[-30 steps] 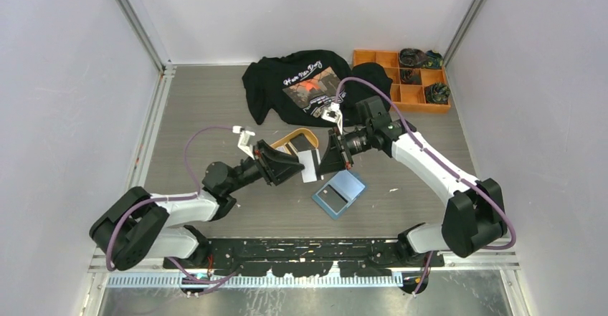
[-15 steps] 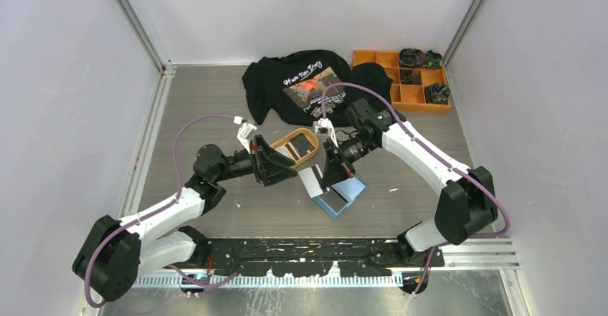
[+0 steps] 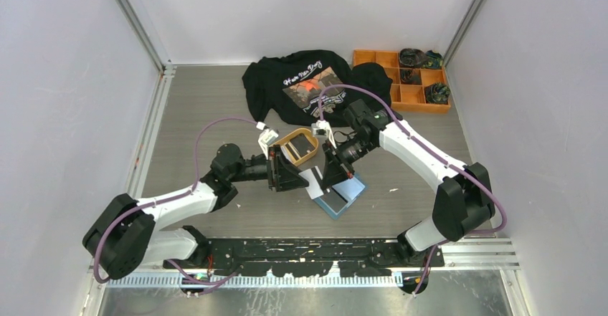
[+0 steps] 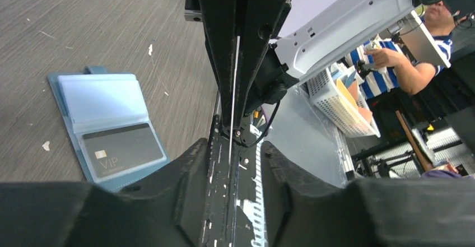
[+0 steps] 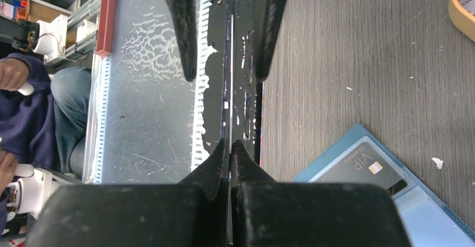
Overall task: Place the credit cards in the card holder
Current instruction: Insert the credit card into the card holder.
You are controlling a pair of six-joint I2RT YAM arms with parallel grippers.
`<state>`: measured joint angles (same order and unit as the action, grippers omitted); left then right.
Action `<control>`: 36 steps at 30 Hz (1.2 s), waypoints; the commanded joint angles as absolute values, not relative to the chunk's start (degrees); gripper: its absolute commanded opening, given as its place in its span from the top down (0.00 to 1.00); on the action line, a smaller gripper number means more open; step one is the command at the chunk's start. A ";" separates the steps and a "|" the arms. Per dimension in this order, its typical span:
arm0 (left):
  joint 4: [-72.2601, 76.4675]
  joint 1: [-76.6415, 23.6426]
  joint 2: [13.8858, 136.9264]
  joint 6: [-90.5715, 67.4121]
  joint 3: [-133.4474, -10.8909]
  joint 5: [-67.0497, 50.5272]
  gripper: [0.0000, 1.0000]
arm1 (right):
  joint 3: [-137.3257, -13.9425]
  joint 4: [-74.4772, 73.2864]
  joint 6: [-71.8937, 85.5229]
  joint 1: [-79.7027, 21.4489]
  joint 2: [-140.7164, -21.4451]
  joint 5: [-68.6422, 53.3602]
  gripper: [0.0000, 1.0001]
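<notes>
One dark VIP card (image 4: 120,149) sits pocketed in the open card holder (image 3: 343,195) at mid-frame on the table, the right claw (image 5: 230,146) clamps a white card (image 3: 312,180) beside it, the left claw (image 4: 235,145) straddles that card's edge with its jaws apart, so insertion remains.

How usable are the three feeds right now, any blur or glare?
Top external: evenly lit, teal folding card holder crisp. Left wrist: black VIP card legible, left tool dark, blurred. Right wrist: right tool gripping thin white card blurred, VIP lettering readable.
</notes>
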<state>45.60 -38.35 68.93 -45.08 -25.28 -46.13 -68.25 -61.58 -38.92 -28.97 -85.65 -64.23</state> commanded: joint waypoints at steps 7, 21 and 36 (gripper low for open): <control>53.35 -39.02 70.55 -46.55 -27.44 -46.32 0.93 | -70.35 -61.82 -39.94 -29.53 -85.27 -63.79 0.99; 55.68 -41.11 66.19 -55.76 -13.57 -30.33 1.00 | -58.38 -57.02 -59.31 -20.12 -68.27 -35.21 0.15; 58.06 -54.98 77.38 -59.42 -13.88 -4.51 1.00 | -48.35 -50.68 -68.93 -15.73 -78.51 -22.47 0.09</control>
